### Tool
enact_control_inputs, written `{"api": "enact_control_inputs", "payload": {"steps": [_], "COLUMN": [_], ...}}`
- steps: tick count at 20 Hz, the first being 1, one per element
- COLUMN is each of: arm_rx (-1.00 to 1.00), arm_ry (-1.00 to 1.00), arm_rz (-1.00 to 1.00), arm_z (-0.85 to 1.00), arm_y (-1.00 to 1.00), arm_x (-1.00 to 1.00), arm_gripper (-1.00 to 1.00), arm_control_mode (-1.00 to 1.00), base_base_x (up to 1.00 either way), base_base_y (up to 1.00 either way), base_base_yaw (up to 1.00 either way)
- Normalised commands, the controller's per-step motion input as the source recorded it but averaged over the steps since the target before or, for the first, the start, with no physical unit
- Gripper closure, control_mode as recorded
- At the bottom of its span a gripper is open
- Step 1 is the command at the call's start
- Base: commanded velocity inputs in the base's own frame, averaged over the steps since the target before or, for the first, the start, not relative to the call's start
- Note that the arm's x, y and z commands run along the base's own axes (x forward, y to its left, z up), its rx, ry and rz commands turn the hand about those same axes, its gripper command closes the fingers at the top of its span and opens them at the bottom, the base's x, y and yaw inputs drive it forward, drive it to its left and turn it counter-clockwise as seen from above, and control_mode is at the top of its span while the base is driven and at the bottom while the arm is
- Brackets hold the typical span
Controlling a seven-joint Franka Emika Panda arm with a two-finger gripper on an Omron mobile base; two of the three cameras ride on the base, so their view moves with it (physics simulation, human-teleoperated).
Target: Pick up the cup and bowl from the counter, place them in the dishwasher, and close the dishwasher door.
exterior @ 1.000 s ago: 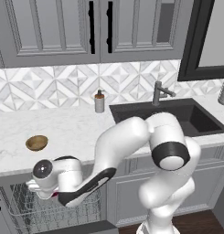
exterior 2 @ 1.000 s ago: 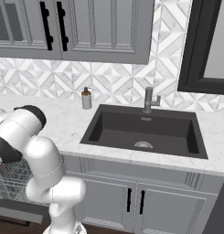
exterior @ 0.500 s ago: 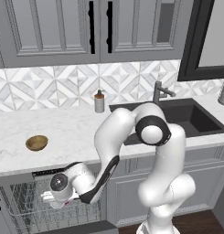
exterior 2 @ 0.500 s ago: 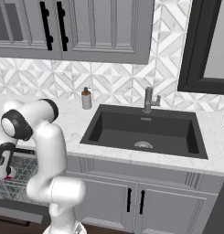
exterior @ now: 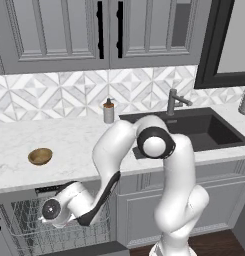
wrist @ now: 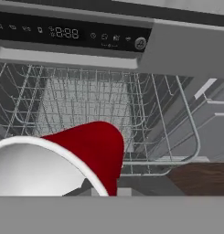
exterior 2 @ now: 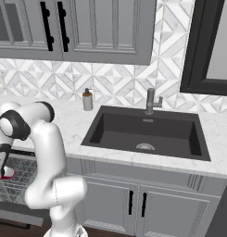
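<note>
One red tapered plastic cup (wrist: 93,151) is grasped by the tool (exterior: 50,210), now lowered over the dishwasher's grey wire rack (wrist: 86,105); one tan wooden bowl (exterior: 40,156) is left on the white marble counter (exterior: 69,145).

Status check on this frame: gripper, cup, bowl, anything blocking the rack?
Gripper low at the open dishwasher, shut on the cup. Cup over the wire rack. Bowl waits on the counter. Nothing seen blocking.

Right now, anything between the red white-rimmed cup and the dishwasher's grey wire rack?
Nothing visible. The red white-rimmed cup sits in the gripper right at the grey wire rack, below the dark control strip; open rack lies ahead.
</note>
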Motion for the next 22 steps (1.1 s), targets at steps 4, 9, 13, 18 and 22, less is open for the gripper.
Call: {"api": "enact_control_inputs", "payload": {"steps": [4, 9, 13, 18, 22], "arm_rx": [-0.11, -0.06, 0.00, 0.00, 0.00], "arm_ry": [-0.16, -0.01, 0.10, 0.21, 0.18], "arm_rz": [-0.01, 0.00, -0.06, -0.12, -0.14], "arm_z": [-0.40, -0.27, -0.23, -0.06, -0.05], "arm_y": [0.17, 0.19, 0.01, 0.00, 0.00], "arm_x": [0.24, 0.30, 0.17, 0.23, 0.24], "arm_gripper": [1.00, 1.00, 1.00, 1.00, 1.00], "arm_control_mode": [-1.00, -1.00, -1.00, -1.00, -1.00], "base_base_x": [0.00, 0.00, 0.00, 0.00, 0.00], "base_base_y": [0.00, 0.00, 0.00, 0.00, 0.00], "base_base_yaw": [0.00, 0.00, 0.00, 0.00, 0.00]}}
